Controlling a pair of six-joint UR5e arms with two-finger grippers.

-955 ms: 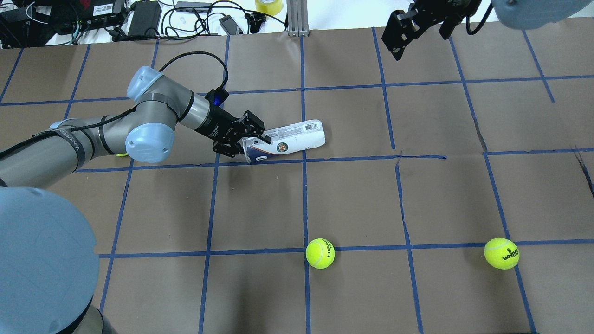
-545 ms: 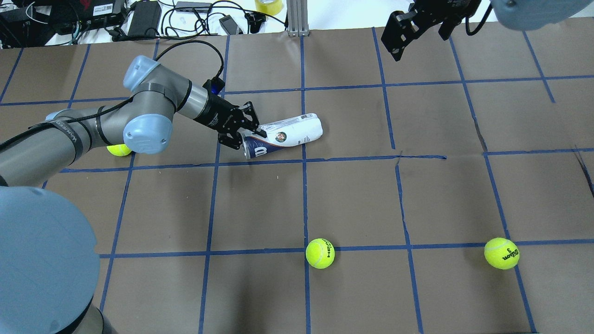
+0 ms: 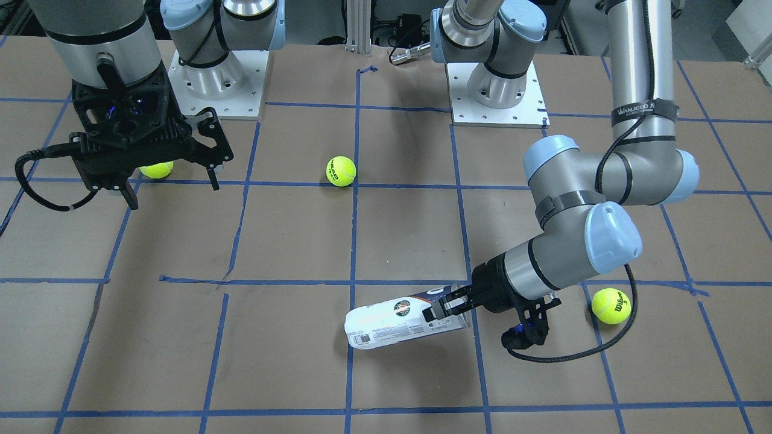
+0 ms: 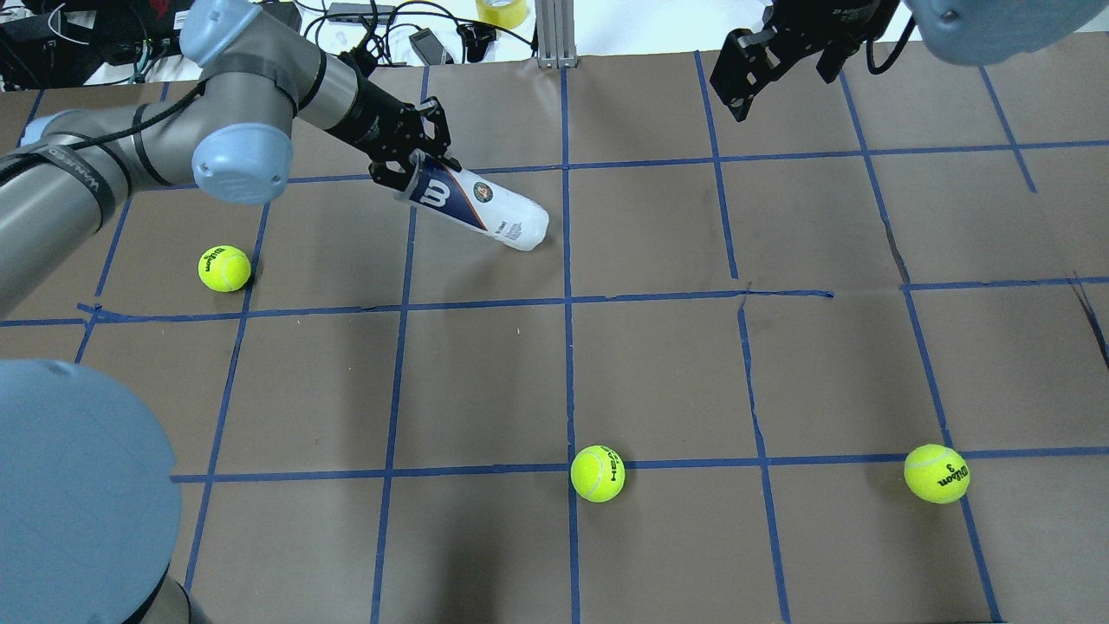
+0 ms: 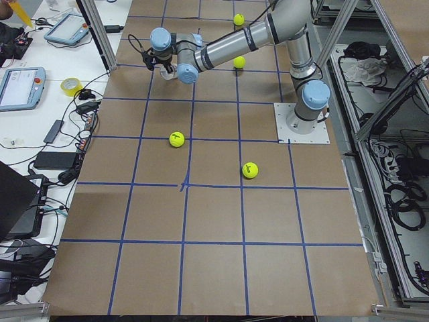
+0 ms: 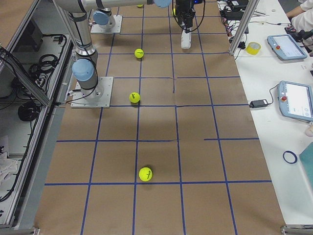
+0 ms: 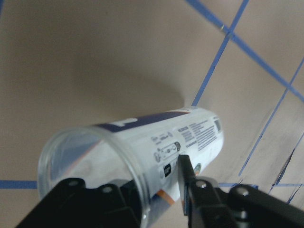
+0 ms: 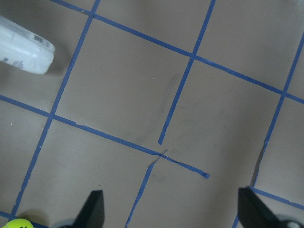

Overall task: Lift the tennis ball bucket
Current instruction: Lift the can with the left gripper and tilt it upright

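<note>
The tennis ball bucket is a clear tube with a white-and-navy label. My left gripper is shut on the rim at its open end. In the left wrist view one finger presses the outside of the tube wall. The tube is raised at the open end and slopes down toward its closed end; I cannot tell whether that end touches the table. It also shows in the front view, held by the left gripper. My right gripper is open and empty, high over the far right; it also shows in the front view.
Five yellow-green tennis balls lie on the brown paper, among them one at left under the left arm, one near centre front, one at right front. Cables and boxes line the far edge. The right wrist view catches the tube's closed end.
My left gripper has risen and swung toward the far side with the tube's open end in it. The tube came off its flat lie and now slopes down. The right gripper barely moved.
</note>
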